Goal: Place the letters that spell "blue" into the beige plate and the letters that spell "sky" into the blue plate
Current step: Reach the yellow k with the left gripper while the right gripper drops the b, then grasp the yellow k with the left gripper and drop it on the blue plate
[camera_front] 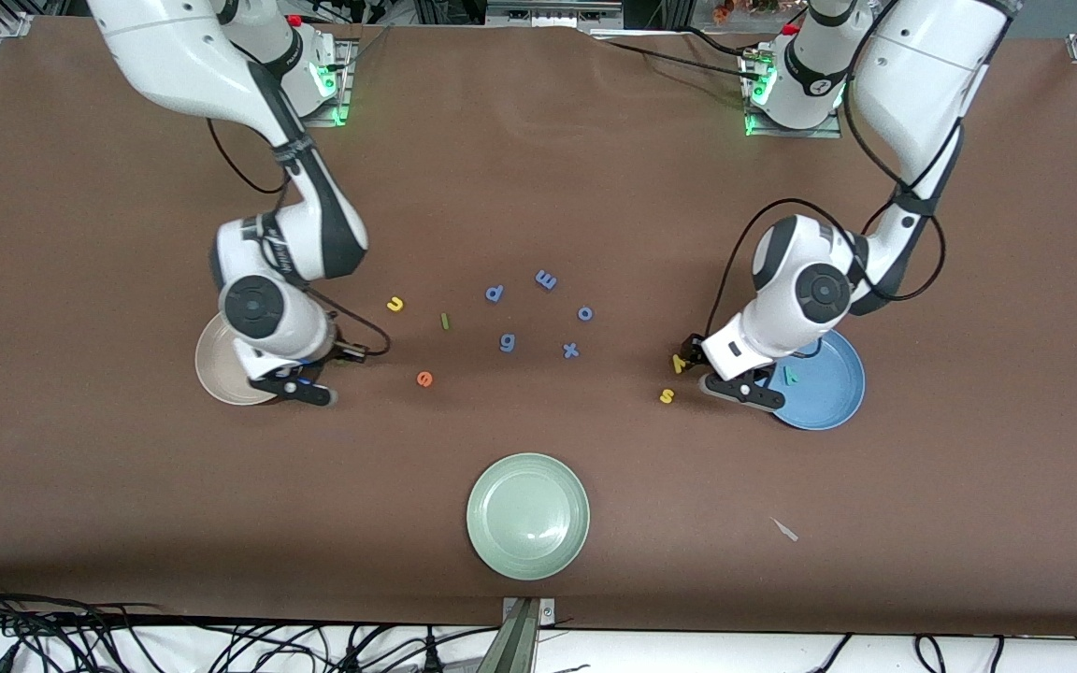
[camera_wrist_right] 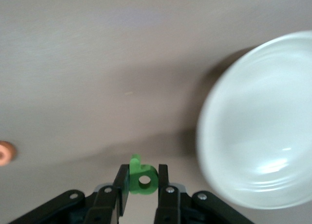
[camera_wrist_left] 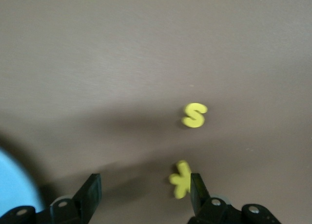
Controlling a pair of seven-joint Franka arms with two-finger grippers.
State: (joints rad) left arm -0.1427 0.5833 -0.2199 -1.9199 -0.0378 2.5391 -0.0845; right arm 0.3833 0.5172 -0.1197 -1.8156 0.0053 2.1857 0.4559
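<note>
Green foam shows between the right gripper's [camera_wrist_right: 143,182] fingers: they are pinched on the green b [camera_wrist_right: 142,178], held up over the brown table [camera_front: 538,168] just beside the beige plate's [camera_front: 221,369] rim, on the edge toward the green plate [camera_front: 527,516]. The other letters for that word lie on the table farther from the beige plate, toward the left arm's end: the yellow u closest, then the orange e and the thin green l [camera_front: 445,321].

At the left arm's end, the left gripper [camera_wrist_left: 141,192] stands with its fingers spread wide and nothing held between them, low over the table at the blue plate's [camera_front: 828,397] edge. The yellow k [camera_wrist_left: 181,179] lies near the inside of one finger, in the gap. The yellow s [camera_wrist_left: 195,115] lies a little past the k, away from the blue plate. The teal y [camera_front: 789,376] lies inside the blue plate. Periwinkle letters [camera_front: 538,313] are scattered mid-table between the two arms.
</note>
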